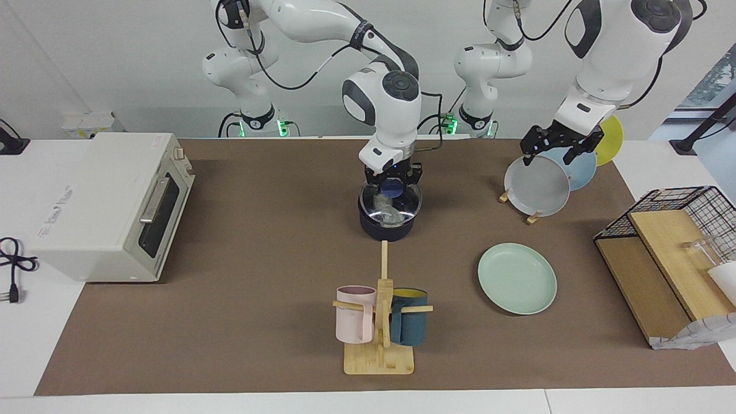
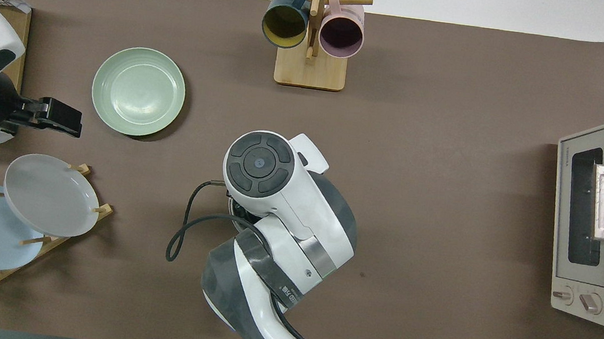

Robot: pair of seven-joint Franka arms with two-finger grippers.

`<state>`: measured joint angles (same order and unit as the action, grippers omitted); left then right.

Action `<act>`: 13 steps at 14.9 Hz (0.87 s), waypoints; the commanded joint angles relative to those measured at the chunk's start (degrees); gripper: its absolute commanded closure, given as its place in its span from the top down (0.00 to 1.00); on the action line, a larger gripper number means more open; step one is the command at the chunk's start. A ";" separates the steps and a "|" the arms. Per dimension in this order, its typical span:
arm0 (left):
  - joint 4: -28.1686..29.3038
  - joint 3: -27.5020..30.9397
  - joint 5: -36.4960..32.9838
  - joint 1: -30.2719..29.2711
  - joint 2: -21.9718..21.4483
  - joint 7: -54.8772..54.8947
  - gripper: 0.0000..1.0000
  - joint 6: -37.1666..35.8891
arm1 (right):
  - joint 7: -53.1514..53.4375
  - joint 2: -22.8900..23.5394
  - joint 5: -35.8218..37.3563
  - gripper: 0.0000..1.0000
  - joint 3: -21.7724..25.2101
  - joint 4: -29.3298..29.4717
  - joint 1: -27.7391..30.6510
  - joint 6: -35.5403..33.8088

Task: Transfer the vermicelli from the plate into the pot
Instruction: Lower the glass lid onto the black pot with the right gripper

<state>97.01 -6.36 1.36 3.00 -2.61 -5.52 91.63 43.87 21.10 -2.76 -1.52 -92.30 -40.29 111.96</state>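
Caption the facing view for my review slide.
Right gripper sets glass lid on pot; mint-green plate lies empty.

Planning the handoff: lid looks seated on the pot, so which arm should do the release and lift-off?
Right. Its tool is already shut on the knob of the glass lid, which sits on the pot with the vermicelli inside. The left tool hangs open over the plate rack, waiting.

Open mat around the plate (image 1: 517, 279); pot (image 1: 386, 227) capped by glass lid (image 1: 390, 207), mug rack (image 1: 380, 322) close by
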 commanded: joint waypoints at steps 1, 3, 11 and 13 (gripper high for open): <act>1.25 1.70 -1.10 1.92 -1.35 -0.72 1.00 0.74 | 1.13 -1.06 1.27 0.00 -0.15 -2.36 -0.05 2.56; 1.25 1.70 -1.10 1.57 -1.35 -0.81 1.00 0.83 | 1.39 -1.06 1.36 0.00 -0.07 -2.27 -0.14 2.64; 0.90 1.52 -1.19 1.13 -1.17 -0.55 1.00 0.56 | 2.62 -1.15 5.57 0.00 -0.15 -2.97 -1.81 4.14; 1.08 1.52 -1.19 0.95 -1.43 -0.02 1.00 0.57 | 3.85 -1.15 5.66 0.00 -0.15 -3.06 -1.81 5.27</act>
<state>97.01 -5.26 1.36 3.58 -2.62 -5.57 91.66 45.40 20.75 2.09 -1.51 -93.53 -41.75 113.97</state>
